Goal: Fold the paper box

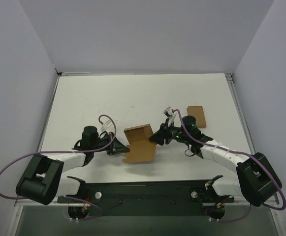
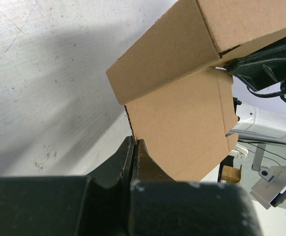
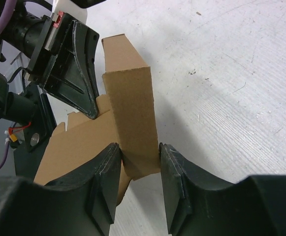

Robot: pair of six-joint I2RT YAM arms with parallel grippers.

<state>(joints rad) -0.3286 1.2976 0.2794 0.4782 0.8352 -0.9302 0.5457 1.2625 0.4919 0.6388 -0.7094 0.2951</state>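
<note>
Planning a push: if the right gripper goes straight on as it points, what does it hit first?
Likely the brown kraft cardboard box: its upright panel stands between the jaws.

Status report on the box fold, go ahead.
Left gripper pinched shut on paper box edge. Right gripper clamped across its raised panel. Box partly folded, held between both. Plain cardboard piece lies apart, beyond right arm.

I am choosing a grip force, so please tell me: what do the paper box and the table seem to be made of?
The paper box: thin brown kraft cardboard, matte; sharp creases and a faintly fluted cut edge suggest fine corrugated board. The table: hard white surface, matte, with fine scratches and specks; painted or laminated, unclear.
</note>
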